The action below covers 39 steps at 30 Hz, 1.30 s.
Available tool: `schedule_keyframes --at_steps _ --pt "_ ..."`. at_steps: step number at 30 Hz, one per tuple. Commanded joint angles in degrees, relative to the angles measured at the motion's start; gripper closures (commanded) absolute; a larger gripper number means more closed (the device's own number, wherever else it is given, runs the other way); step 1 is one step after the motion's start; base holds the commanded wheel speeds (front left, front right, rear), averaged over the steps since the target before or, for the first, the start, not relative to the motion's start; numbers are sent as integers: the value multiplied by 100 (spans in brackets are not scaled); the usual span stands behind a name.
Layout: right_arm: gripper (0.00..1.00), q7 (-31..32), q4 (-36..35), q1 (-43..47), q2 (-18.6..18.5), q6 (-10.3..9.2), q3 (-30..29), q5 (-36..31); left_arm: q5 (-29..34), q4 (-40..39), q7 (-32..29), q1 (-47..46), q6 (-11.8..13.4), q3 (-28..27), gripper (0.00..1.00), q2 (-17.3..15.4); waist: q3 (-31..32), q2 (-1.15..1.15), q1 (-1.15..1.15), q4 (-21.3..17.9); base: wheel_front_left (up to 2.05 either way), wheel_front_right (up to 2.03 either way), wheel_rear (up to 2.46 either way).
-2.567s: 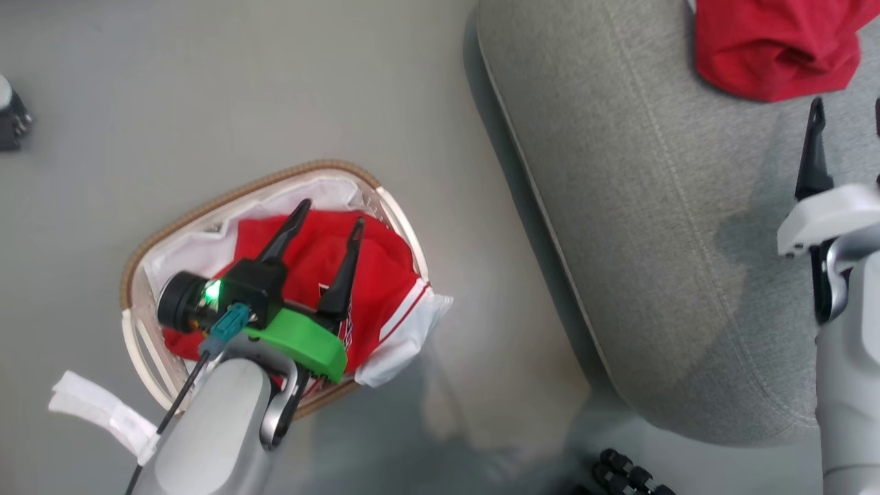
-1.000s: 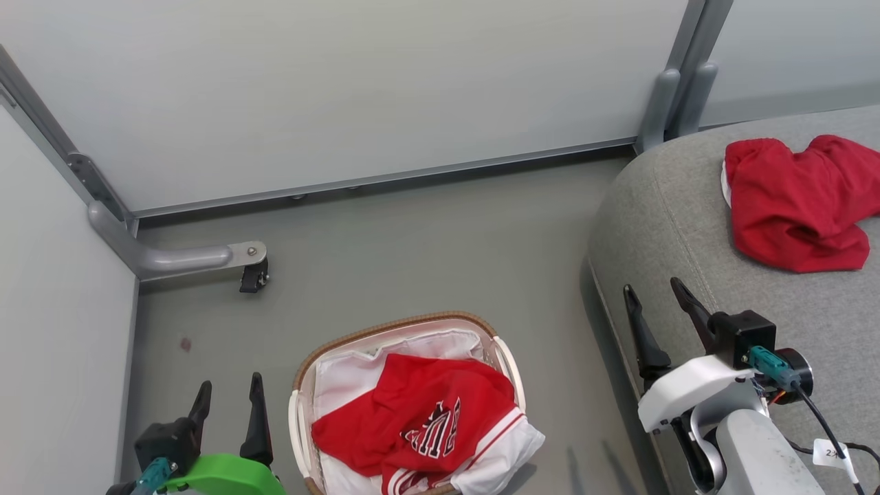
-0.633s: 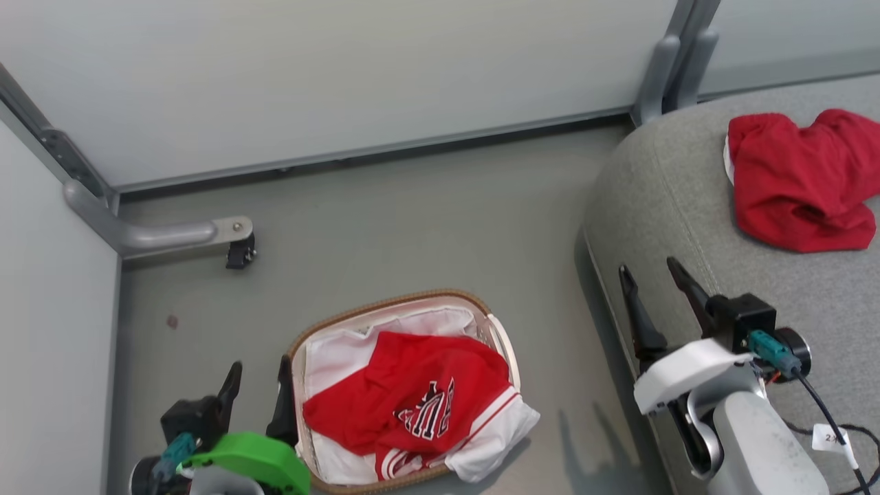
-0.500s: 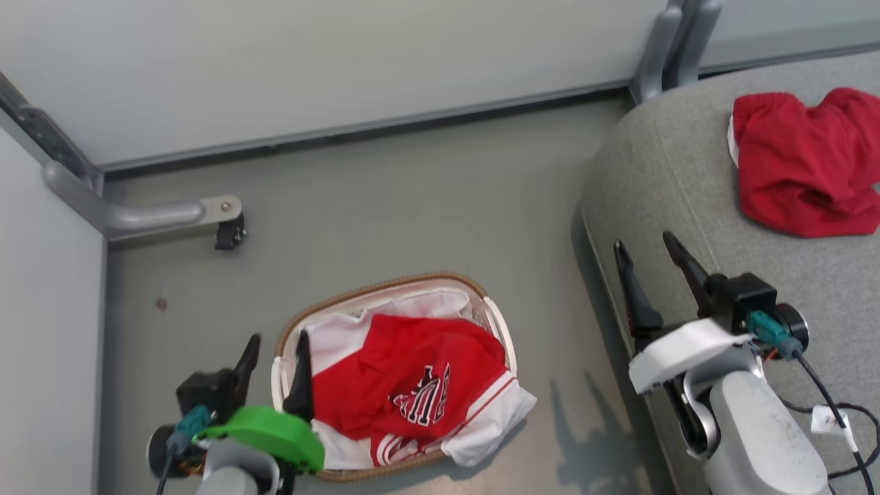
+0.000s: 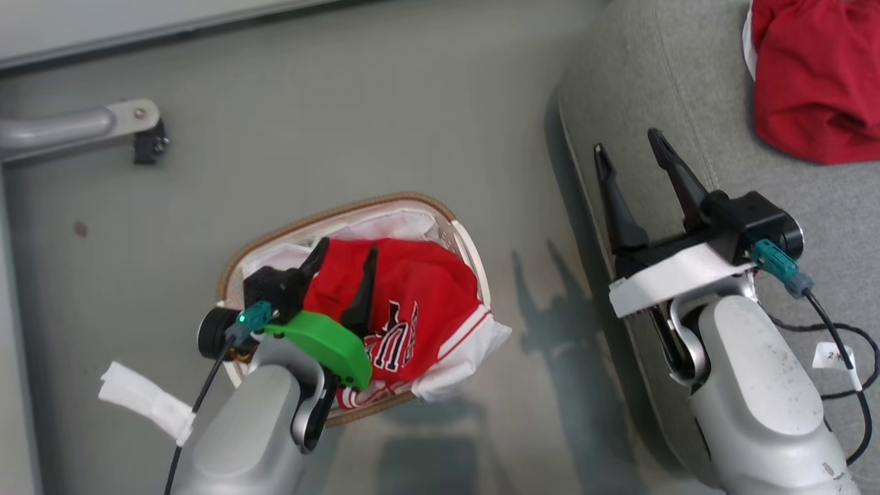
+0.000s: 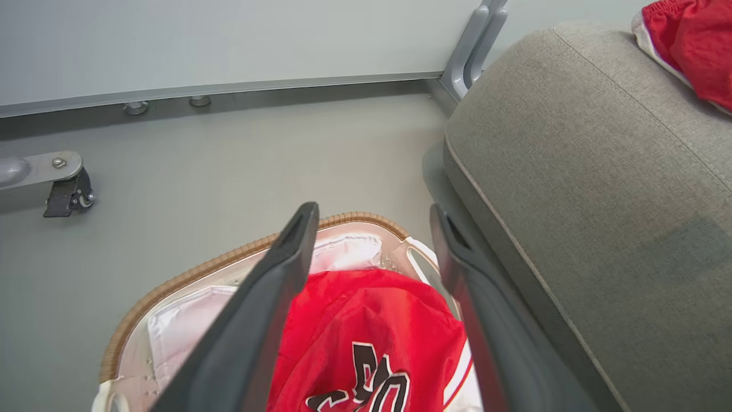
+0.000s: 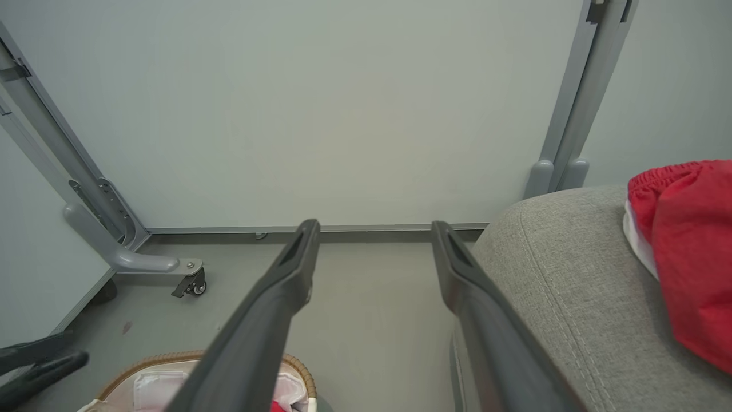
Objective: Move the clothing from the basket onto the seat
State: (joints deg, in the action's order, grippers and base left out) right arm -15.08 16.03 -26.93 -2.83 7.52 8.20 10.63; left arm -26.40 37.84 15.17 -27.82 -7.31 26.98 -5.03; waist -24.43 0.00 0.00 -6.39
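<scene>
A red jersey, the clothing, lies crumpled in the off-white basket with the brown woven rim, which stands on the floor. My left gripper hangs open above the jersey's left part, with nothing between its fingers. The left wrist view has the same gripper open over the jersey and the basket's rim. Another red garment lies on the grey seat at the right. My right gripper stands open and empty over the seat's left edge.
A grey frame leg with a black caster stands on the floor left of the basket, below a pale wall panel. The jersey's white edge hangs over the basket's right rim. Cables trail beside my right arm.
The head camera has tilted down. My left gripper has moved from the left rim of the basket to above the jersey inside it, still open. The right gripper stays open by the seat's edge.
</scene>
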Motion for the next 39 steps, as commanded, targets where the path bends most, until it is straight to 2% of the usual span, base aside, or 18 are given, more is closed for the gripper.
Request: schedule_keyframes --at_steps 1,17,25,39 --pt "0 -13 -100 -135 -12 -6 58 -42 -89 120 -3 -276 -26 158 0 -98 -671 0 0 -431 0 0 0" --pt "0 -14 -871 -552 -13 -7 406 509 -769 1534 -39 -1668 -26 1843 0 -530 -1897 0 0 -1108 0 0 0" --pt "0 -14 -1128 -672 -12 -6 545 690 -872 2383 -392 -2138 -26 2284 0 -682 -2329 0 0 -1342 0 0 0" --pt "0 -13 -1633 -760 -13 -6 650 591 -1125 3127 -1049 -2580 -21 2881 0 -855 -2682 0 0 -1257 0 0 0"
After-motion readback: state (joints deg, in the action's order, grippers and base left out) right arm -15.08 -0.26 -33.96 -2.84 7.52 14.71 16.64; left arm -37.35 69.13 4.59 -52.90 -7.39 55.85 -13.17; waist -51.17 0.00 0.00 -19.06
